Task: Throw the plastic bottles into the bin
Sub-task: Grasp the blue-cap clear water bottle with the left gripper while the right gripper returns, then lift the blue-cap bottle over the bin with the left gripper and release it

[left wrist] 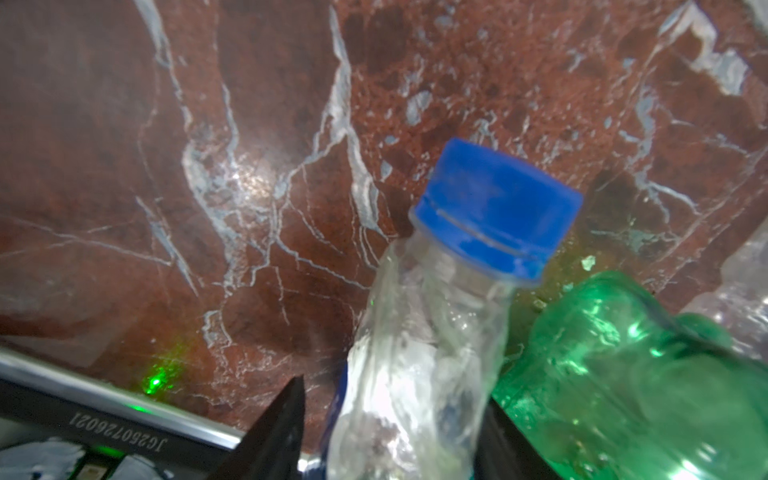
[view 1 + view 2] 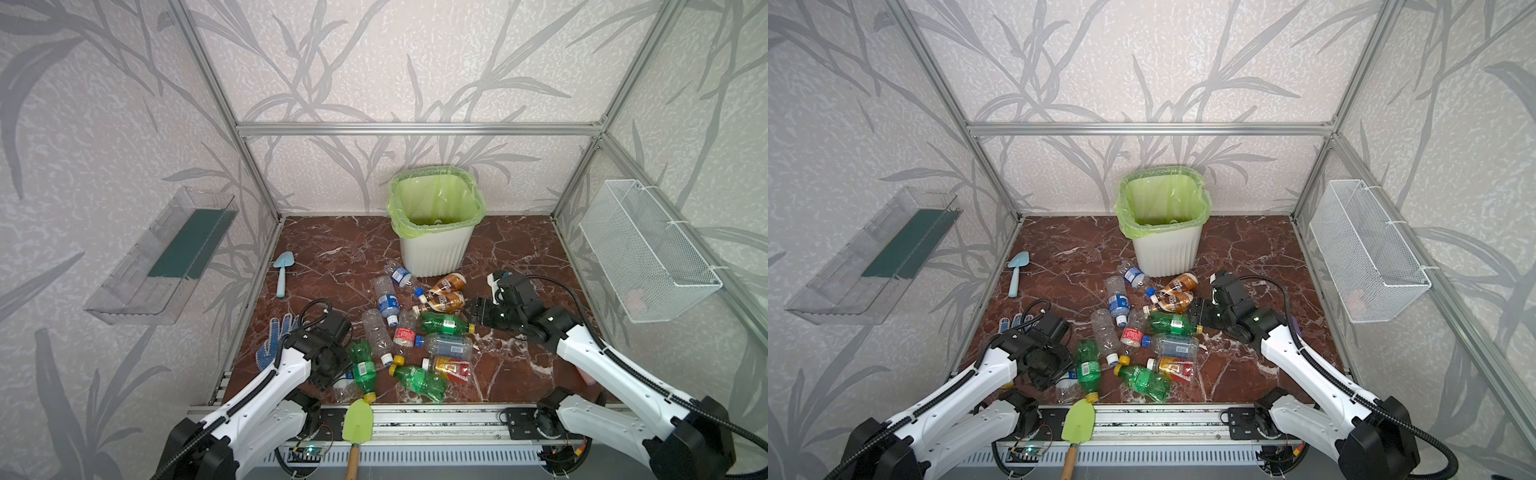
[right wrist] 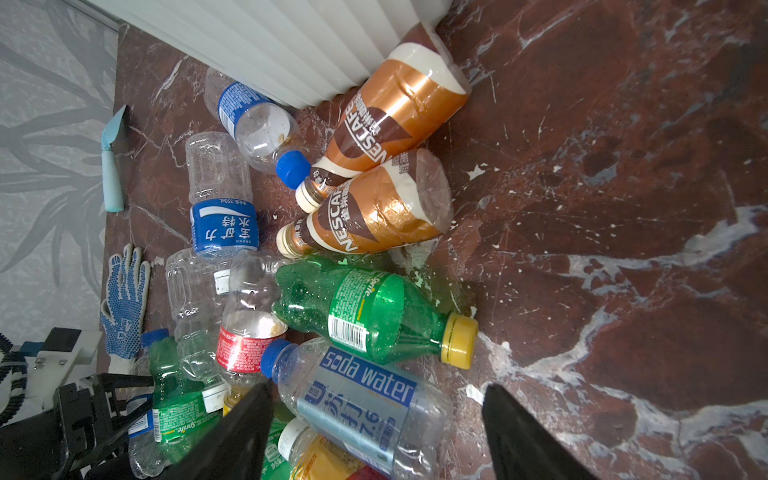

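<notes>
The left arm reaches in from the near left, wrist bent down, with the left gripper (image 1: 392,432) low at the near left of the floor. In the left wrist view its two dark fingers (image 1: 274,432) flank something clear (contact cannot be told). The right arm stretches from the near right toward the middle, wrist tilted down, and the right gripper (image 3: 374,428) points left with its fingers (image 3: 523,436) spread apart, empty.
</notes>
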Controlling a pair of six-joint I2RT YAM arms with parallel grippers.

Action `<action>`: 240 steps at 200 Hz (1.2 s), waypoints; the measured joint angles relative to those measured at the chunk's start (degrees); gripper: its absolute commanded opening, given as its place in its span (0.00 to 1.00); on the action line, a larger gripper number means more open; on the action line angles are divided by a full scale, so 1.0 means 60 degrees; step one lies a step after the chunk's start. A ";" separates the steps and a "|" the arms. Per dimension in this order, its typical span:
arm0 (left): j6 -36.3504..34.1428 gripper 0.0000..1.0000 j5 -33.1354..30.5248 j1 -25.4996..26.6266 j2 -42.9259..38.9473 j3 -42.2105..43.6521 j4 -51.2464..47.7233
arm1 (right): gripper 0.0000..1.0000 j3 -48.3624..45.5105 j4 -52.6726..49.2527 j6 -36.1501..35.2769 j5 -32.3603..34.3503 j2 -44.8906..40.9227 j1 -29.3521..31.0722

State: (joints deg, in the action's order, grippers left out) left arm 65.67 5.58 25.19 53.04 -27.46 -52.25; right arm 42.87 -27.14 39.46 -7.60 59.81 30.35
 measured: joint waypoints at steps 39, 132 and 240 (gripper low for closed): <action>0.0015 0.41 0.0004 0.0000 -0.0076 -0.0004 0.0073 | 0.79 0.0000 0.0004 0.0004 0.0000 0.0000 0.0000; -0.0193 0.33 -0.0914 -0.0033 -0.0790 -0.1224 -0.0539 | 0.78 0.0000 0.0029 -0.0004 0.0004 0.0051 0.0007; -0.2120 0.32 -0.1355 -0.0219 -0.0787 -0.2820 0.1330 | 0.78 0.0004 0.0091 -0.0011 0.0095 0.0069 0.0004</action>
State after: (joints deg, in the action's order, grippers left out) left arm 52.95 -2.55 23.88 48.31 -44.38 -44.27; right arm 42.89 -26.59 39.40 -7.03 60.23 30.37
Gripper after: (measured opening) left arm 0.322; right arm 0.780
